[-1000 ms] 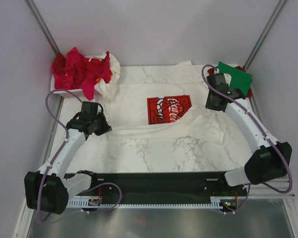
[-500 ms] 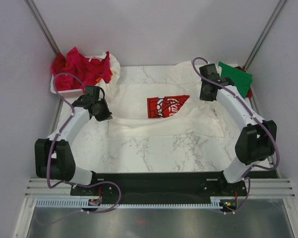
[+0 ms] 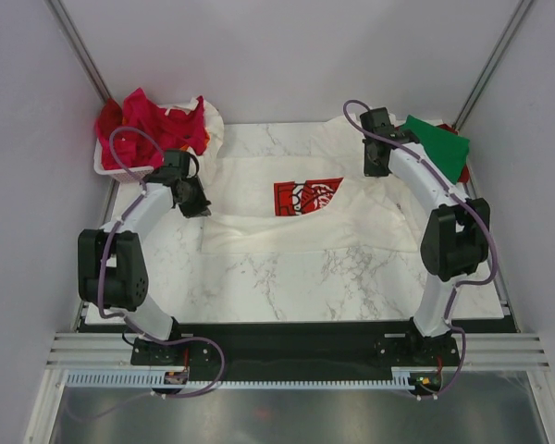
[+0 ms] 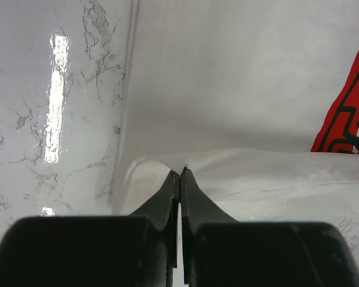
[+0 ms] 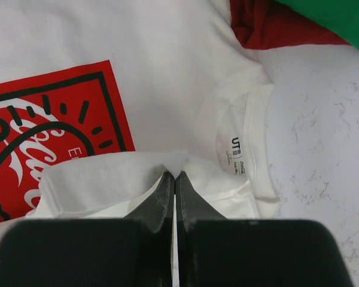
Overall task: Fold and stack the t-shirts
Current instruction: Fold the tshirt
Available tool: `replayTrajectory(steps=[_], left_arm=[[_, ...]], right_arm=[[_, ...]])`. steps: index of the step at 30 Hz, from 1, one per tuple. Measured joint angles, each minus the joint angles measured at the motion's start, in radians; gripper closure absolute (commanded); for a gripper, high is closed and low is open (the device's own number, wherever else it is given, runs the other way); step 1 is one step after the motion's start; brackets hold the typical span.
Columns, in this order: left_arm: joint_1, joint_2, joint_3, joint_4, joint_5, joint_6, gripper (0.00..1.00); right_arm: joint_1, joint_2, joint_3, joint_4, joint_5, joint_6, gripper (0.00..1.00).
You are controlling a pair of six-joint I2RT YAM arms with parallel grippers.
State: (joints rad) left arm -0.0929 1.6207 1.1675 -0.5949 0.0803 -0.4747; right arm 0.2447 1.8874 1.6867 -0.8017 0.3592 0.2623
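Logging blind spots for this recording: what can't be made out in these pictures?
1. Top view: red rectangular chest print on the large white cotton t-shirt, lower part covered by its folded near side.
2. Top view: white plastic basket, mostly buried under crumpled red shirts.
3. Right wrist: red garment, mostly hidden under the green t-shirt.

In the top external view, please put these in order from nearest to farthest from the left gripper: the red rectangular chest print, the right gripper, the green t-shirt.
Measured from the left gripper:
1. The red rectangular chest print, mid-table on the white t-shirt, to its right.
2. The right gripper, farther right, over the same shirt.
3. The green t-shirt, at the far right corner.
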Motion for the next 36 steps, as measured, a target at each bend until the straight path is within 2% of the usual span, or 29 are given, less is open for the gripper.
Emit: replayTrajectory(steps=[3,4,5,6,7,8,9,10,12,13,17,21,24,29,36], left_arm=[[0.001,0.031,0.013,0.000,-0.002,0.003,0.98],[0.003,0.042,0.018,-0.001,-0.003,0.005,0.94],[0.005,0.056,0.025,-0.002,-0.004,0.005,0.91],[0.008,0.067,0.031,-0.001,-0.004,0.006,0.84],[0.013,0.081,0.039,-0.001,-0.005,0.008,0.77],[0.018,0.093,0.048,-0.002,-0.006,0.011,0.71],[0.024,0.102,0.057,-0.002,-0.008,0.013,0.61],[0.030,0.105,0.065,-0.002,-0.011,0.017,0.37],[0.037,0.102,0.077,-0.004,-0.023,0.021,0.28],[0.039,0.098,0.082,-0.003,-0.027,0.021,0.17],[0.041,0.021,0.073,-0.001,-0.049,0.022,0.16],[0.037,-0.159,-0.028,0.006,-0.053,0.019,0.18],[0.029,-0.274,-0.145,0.032,-0.050,0.005,0.19],[0.025,-0.281,-0.308,0.077,-0.011,-0.062,0.18],[0.023,-0.290,-0.520,0.202,0.024,-0.190,0.12]], right_arm=[[0.000,0.038,0.027,0.001,0.002,-0.023,0.86],[0.000,0.049,0.035,0.002,0.004,-0.029,0.70],[0.000,0.061,0.043,0.001,0.009,-0.032,0.60],[0.000,0.077,0.057,0.001,0.015,-0.040,0.48],[0.000,0.094,0.073,0.001,0.022,-0.047,0.31],[0.000,0.114,0.095,0.001,0.032,-0.050,0.27],[0.000,0.137,0.120,0.000,0.043,-0.061,0.23],[0.000,0.160,0.154,-0.002,0.051,-0.068,0.17],[0.000,0.192,0.212,-0.003,0.068,-0.071,0.15],[0.000,0.197,0.228,-0.003,0.074,-0.071,0.14],[0.000,0.152,0.203,0.007,0.133,-0.044,0.06],[-0.023,-0.030,-0.033,0.027,0.166,0.007,0.03],[-0.106,-0.232,-0.277,0.079,0.099,0.070,0.02],[-0.294,-0.507,-0.615,0.160,-0.050,0.188,0.02],[-0.387,-0.609,-0.847,0.214,-0.245,0.272,0.02]])
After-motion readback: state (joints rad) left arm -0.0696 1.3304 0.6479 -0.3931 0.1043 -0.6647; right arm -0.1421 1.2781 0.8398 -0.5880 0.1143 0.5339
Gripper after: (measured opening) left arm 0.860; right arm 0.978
